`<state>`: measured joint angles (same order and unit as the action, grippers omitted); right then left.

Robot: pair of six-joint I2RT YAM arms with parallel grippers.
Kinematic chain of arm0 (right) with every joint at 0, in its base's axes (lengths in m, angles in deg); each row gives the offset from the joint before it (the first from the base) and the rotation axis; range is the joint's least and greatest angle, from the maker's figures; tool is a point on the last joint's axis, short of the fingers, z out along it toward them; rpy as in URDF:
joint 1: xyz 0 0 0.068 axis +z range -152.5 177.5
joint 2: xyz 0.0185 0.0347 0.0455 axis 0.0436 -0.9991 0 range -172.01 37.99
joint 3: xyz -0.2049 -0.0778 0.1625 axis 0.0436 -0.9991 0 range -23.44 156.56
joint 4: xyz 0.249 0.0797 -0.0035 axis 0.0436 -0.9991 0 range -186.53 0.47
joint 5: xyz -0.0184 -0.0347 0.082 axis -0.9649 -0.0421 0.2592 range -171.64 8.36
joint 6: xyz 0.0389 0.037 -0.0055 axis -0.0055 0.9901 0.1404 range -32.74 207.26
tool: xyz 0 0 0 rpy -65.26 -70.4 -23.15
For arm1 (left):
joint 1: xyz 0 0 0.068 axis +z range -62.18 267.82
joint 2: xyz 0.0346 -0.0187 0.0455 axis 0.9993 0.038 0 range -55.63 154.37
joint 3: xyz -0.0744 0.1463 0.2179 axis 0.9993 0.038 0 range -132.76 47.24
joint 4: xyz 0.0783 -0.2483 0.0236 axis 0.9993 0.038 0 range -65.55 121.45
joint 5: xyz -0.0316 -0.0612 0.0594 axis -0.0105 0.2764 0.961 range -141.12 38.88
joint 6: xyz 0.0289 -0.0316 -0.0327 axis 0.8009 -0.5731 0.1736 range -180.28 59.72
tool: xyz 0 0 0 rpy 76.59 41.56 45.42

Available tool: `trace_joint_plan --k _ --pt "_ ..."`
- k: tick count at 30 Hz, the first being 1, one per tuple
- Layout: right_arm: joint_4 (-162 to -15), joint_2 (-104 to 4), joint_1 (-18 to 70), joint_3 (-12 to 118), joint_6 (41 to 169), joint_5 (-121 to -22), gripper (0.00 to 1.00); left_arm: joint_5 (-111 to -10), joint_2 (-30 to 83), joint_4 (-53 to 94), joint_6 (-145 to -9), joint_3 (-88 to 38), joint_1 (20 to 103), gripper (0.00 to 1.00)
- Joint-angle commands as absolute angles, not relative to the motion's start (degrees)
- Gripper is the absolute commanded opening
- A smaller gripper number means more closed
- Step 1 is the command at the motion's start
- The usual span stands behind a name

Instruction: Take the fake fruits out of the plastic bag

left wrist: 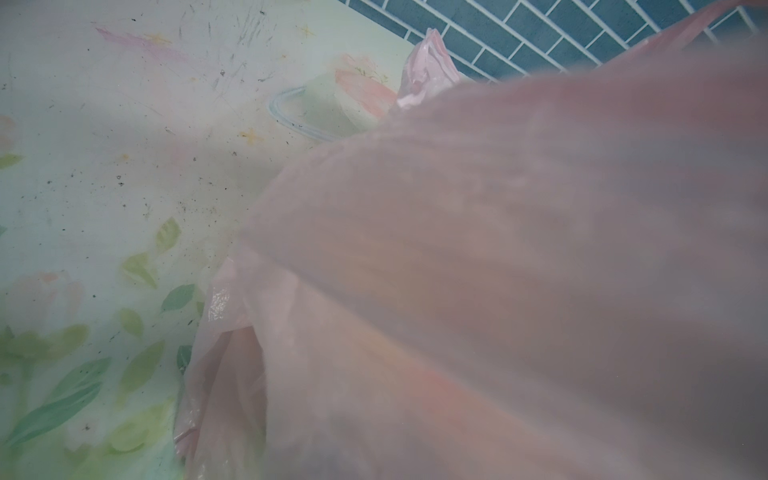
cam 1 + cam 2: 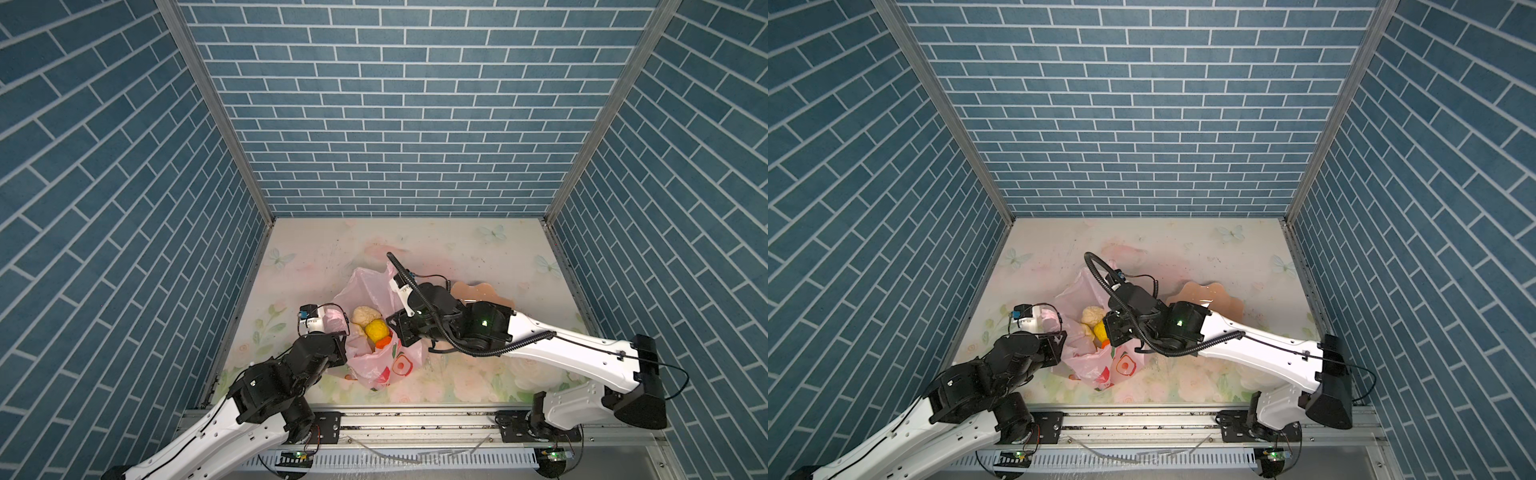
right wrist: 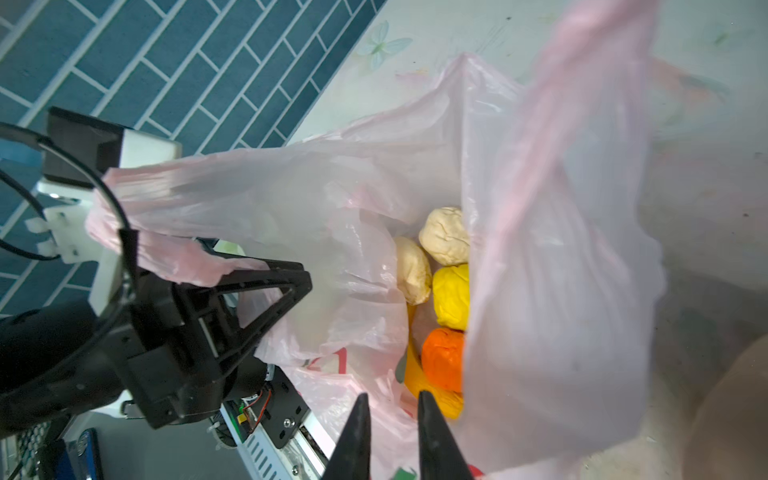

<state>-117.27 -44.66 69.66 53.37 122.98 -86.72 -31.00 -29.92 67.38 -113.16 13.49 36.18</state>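
This is a robot test booth in a lab, not a real room. Flat panels printed with blue brick pattern [image 2: 415, 104] close the far, left and right sides, joined by bare aluminium corner posts [image 2: 216, 112]. The counter [image 2: 457, 249] wears a pastel flower-and-butterfly print. Two white-and-black robot arms [image 2: 573, 353] bolt to a metal rail [image 2: 415, 419] along the near edge, above a slotted cable duct [image 2: 478, 460] and small boards with green lights [image 2: 297, 455].
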Motion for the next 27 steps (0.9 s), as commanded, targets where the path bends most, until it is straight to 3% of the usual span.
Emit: trace_joint_plan --k 1,6,13,27 --pt "-118.3 -50.1 70.2 60.0 120.2 -81.7 0.19 -31.3 -30.8 67.9 -115.8 16.6 35.9 0.22" --pt "-119.3 -60.2 69.8 65.1 123.6 -80.3 0.15 -31.6 -33.5 67.3 -119.3 20.4 35.9 0.20" --pt "-116.5 -65.1 67.9 58.8 127.4 -79.5 0.13 -31.3 -39.4 72.9 -124.0 23.2 35.9 0.19" --pt "-117.7 -55.1 68.7 38.2 132.2 -74.9 0.12 -36.3 -29.9 82.8 -130.2 18.3 35.9 0.18"
